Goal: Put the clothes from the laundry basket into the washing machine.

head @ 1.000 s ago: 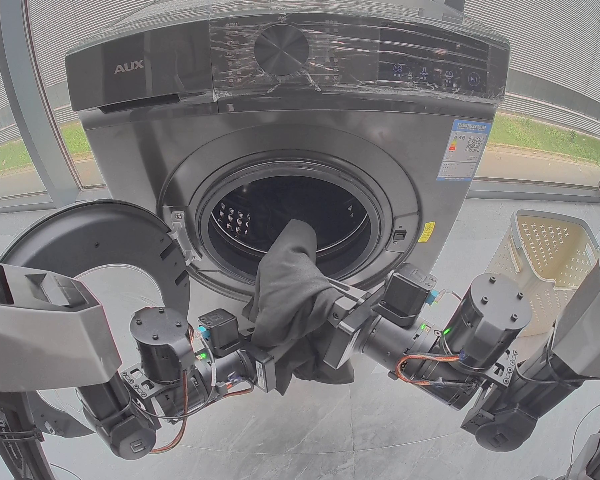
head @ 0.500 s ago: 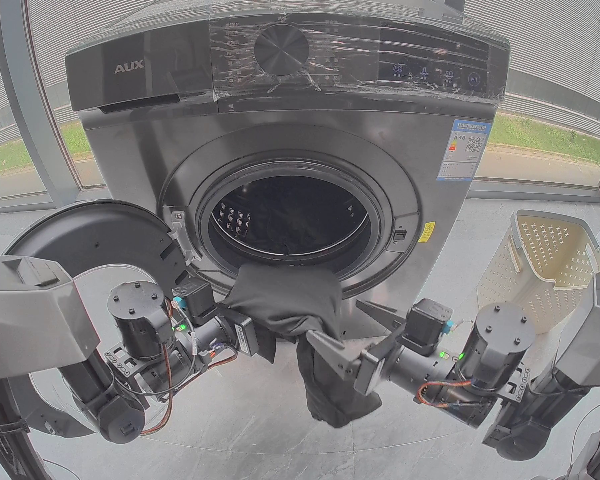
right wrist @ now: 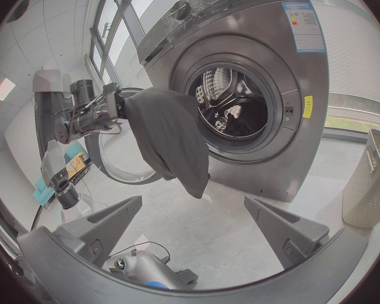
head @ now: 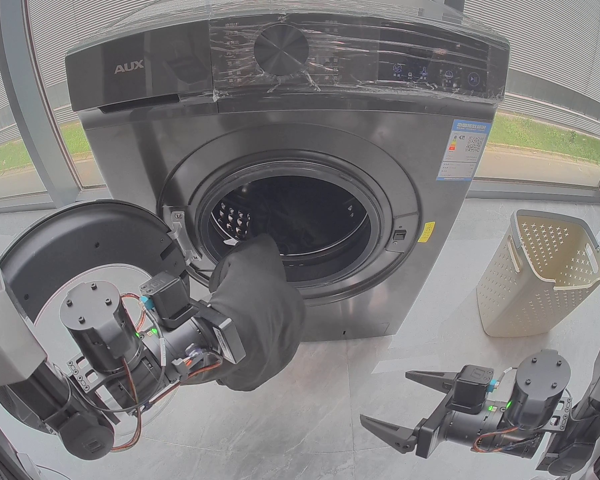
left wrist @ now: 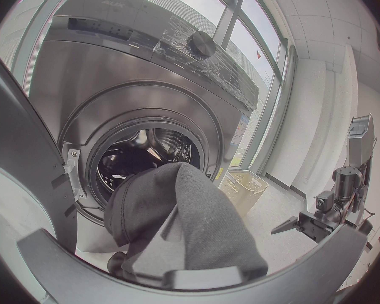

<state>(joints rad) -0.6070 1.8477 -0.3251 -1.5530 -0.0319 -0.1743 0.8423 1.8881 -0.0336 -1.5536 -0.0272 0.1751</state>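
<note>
- The round dark-grey door (head: 80,248) of the washing machine stands swung open at the left, close beside the left arm. A wide sweep of that arm could knock it.
- The left gripper (head: 228,339) is buried under cloth, but it pinches the cloth rather than only carrying it draped.
- The dark grey fabric garment (head: 257,315) has its top at the lower left rim of the drum opening (head: 293,225). Most of it hangs outside, so the tail could snag on the seal or slide onto the floor.
- The right gripper (head: 384,398) is spread wide and holds nothing. It sits low and well apart from the garment — too far to catch a slip.
- The cream perforated plastic laundry basket (head: 547,268) stands just right of the machine. It is probably light, and a careless reach could tip it.
</note>
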